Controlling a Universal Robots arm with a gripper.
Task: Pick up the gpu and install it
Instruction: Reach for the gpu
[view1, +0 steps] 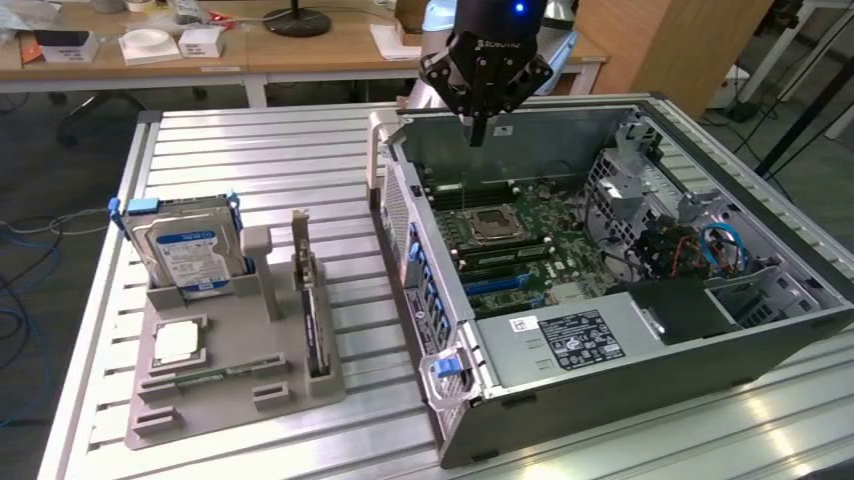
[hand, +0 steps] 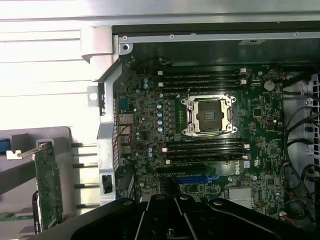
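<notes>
While the tool hangs clenched on nothing above the far end of the open computer case, the gpu stands on edge in the grey holder on the surface, to the exterior view's left of the case.

One computer case, one gpu, one hard drive
</notes>
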